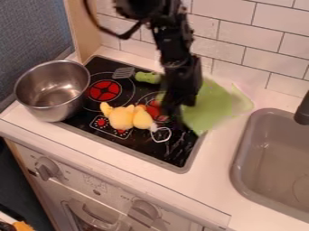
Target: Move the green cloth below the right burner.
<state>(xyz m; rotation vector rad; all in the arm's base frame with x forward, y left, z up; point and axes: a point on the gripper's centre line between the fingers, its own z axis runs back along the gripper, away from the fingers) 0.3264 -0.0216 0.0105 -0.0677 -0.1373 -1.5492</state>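
The green cloth (210,106) lies spread over the right edge of the black stove and onto the white counter, its far right corner near the sink. My gripper (175,110) hangs down over the right burner (156,110), at the cloth's left side, and hides part of both. Whether it touches or holds the cloth I cannot tell.
A metal pot (53,90) stands at the stove's left edge. A yellow plush toy (127,117) lies in front of the burners, and a green-handled spatula (147,77) behind them. The sink (241,158) is at the right, the tiled wall behind.
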